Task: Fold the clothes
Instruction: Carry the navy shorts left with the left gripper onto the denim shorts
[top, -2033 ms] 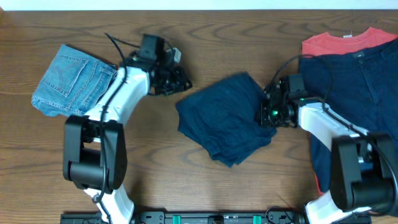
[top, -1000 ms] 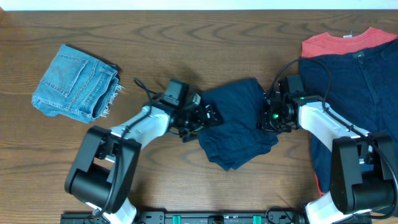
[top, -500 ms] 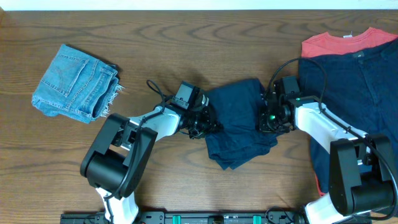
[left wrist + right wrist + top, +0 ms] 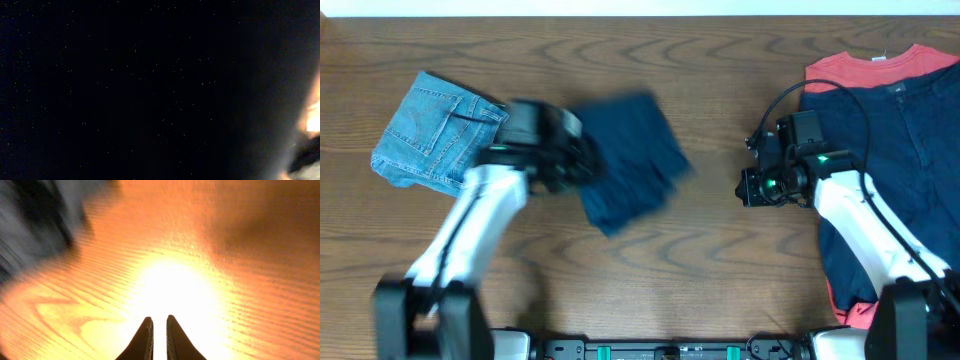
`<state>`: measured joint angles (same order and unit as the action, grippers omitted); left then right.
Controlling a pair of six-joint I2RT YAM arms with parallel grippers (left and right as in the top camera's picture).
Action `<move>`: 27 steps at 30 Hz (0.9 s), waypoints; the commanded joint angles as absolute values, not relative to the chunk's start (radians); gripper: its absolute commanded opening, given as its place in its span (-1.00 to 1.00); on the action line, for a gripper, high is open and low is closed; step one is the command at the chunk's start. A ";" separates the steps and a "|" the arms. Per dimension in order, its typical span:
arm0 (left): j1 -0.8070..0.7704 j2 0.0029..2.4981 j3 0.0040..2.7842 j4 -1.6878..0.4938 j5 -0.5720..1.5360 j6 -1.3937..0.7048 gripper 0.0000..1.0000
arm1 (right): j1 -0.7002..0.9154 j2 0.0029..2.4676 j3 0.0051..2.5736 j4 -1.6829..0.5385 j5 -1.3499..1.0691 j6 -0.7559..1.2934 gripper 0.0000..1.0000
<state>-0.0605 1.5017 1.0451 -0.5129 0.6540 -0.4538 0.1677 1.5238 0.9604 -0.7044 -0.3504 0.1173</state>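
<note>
The left gripper (image 4: 582, 162), left of centre in the overhead view, is clamped on the left edge of the navy shorts (image 4: 632, 158). Both are blurred there, and the left wrist view shows almost nothing but dark cloth, so the grip is a judgement from the cloth trailing off the gripper. The shorts are a folded bundle extending right from the gripper, with the long axis running roughly top to bottom of the frame, tilted. The denim shorts (image 4: 430, 130) lie folded in the upper left, just beyond this arm, so a set-down on top of them looks likely and belongs to the left arm. The right gripper (image 4: 748, 188) is pinched nearly shut on nothing above bare table (image 4: 720, 60), well apart from the bundle. It is nearer the navy pile (image 4: 905, 120) and red shirt (image 4: 880, 68) at the right edge.
</note>
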 commanded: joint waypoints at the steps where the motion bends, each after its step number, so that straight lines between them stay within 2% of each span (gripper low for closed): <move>1: 0.076 1.396 1.113 -0.480 0.642 -0.385 -0.88 | 0.165 1.515 0.971 -0.702 -0.348 0.086 -0.81; 8: 0.418 1.434 1.123 -0.309 0.642 -0.386 -0.88 | 0.168 1.518 0.971 -0.702 -0.349 0.122 -0.84; 13: 0.569 1.569 1.123 -0.282 0.643 -0.385 -0.88 | 0.171 1.518 0.971 -0.703 -0.348 0.143 -0.86; 14: 0.591 1.601 1.123 -0.282 0.643 -0.385 -0.78 | 0.171 1.518 0.971 -0.701 -0.348 0.146 -0.86; 15: 0.612 1.632 1.123 -0.283 0.643 -0.385 -0.47 | 0.171 1.518 0.971 -0.700 -0.349 0.148 -0.87; 17: 0.650 1.687 1.123 -0.295 0.642 -0.385 0.27 | 0.171 1.518 0.971 -0.698 -0.349 0.161 -0.86; 18: 0.665 1.702 1.123 -0.305 0.642 -0.385 0.96 | 0.171 1.518 0.971 -0.697 -0.349 0.161 -0.86; 22: 0.758 1.731 1.123 -0.408 0.634 -0.325 0.96 | 0.171 1.518 0.971 -0.701 -0.358 0.163 -0.86; 27: 0.902 1.679 1.142 -0.600 0.582 -0.233 0.96 | 0.171 1.518 0.971 -0.700 -0.378 0.163 -0.77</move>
